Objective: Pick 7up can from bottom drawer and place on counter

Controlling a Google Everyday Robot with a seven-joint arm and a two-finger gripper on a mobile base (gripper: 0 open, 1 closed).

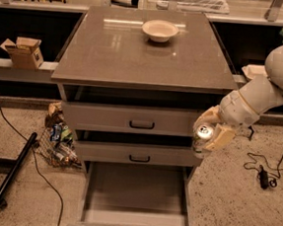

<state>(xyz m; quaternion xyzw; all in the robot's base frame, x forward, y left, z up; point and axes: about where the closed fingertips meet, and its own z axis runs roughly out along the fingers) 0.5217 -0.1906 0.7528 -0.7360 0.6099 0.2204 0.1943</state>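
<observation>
Gripper [209, 131] was clamped on the 7up can [201, 139], just right of the drawer fronts [131, 119] (bottom drawer [134, 191] hung open).

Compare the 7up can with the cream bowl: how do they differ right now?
The 7up can is small, cylindrical and silver-topped; the bowl is wider, shallow and cream. The can hangs in the gripper beside the drawer fronts; the bowl rests on the counter. Both look round from above.
</observation>
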